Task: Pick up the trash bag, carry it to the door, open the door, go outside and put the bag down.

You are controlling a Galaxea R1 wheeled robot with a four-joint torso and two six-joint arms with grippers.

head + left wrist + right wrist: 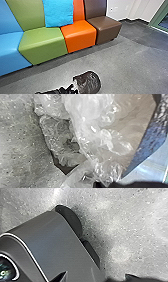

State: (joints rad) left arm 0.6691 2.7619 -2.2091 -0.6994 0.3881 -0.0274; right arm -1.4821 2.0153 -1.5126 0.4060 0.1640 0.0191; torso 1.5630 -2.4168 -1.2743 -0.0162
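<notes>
Arm on the left (pixel 48 92) is held low and stretched along the bottom edge of the head view, with the left gripper (pixel 71 87) placed at the left side of the bag (pixel 90 83), lower middle. Whether the bag is pinched cannot be told; nor can the right gripper's state. Beyond, across bare floor (pixel 120 67), blue, green, orange and brown seats (pixel 80 35) are lined up from left to upper middle.

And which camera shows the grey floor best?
The head view, because there the grey floor spreads wide in front of the colourful seats. The right wrist view shows a close, speckled patch beside a dark robot part; the left wrist view shows some beside crinkly clear plastic.
</notes>
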